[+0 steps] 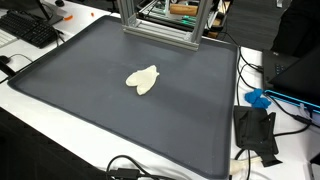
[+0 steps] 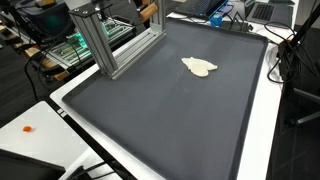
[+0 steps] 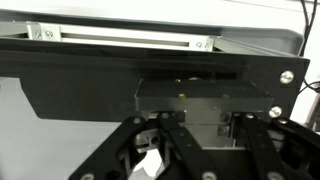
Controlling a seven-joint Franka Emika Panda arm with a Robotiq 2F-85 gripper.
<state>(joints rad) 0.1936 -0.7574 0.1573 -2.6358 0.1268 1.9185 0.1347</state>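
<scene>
A small cream-coloured soft object [image 1: 142,80] lies flat near the middle of a large dark grey mat [image 1: 90,110]; it also shows in an exterior view [image 2: 199,67]. My gripper does not show in either exterior view. In the wrist view only its black finger linkages [image 3: 205,150] show along the bottom edge, spread apart with nothing between them. They face a dark panel and an aluminium frame bar [image 3: 120,38] close in front. The cream object is partly in the wrist view.
An aluminium profile frame [image 1: 160,25] stands at the mat's far edge and also shows in an exterior view [image 2: 105,40]. A keyboard [image 1: 30,28], a blue item [image 1: 258,98] and a black device [image 1: 255,130] with cables lie beside the mat.
</scene>
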